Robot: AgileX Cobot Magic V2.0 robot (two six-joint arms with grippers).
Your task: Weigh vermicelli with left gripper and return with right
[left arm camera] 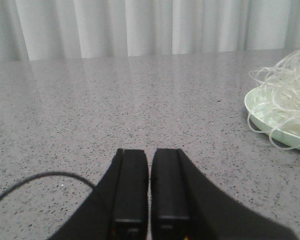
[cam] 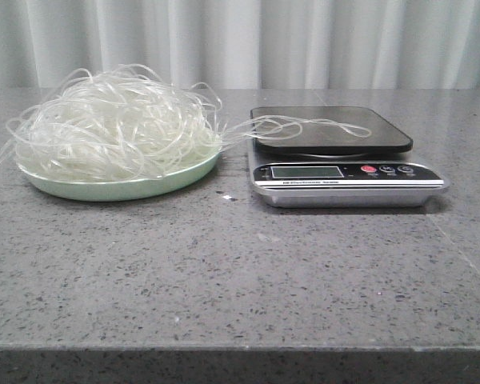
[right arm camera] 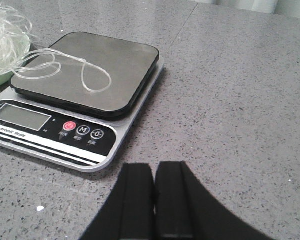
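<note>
Grey speckled bench [cam: 240,272], pale curtain [cam: 304,40] behind. Vermicelli [cam: 116,128] heaped on green plate [cam: 120,189], beyond my left claw [left arm camera: 149,200]; strands reach the scale [right arm camera: 85,75] ahead of my right claw [right arm camera: 154,205]. Both claws closed, empty.

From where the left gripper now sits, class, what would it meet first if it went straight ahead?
Probably nothing: ahead of the left gripper lies bare table; the plate of vermicelli lies off to one side.

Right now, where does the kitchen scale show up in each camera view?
Front view: kitchen scale sits right of centre, beside the green plate.
Left wrist view: not in it; only the plate and vermicelli.
Right wrist view: scale at the left.
Shared landmark: the vermicelli tangle.
</note>
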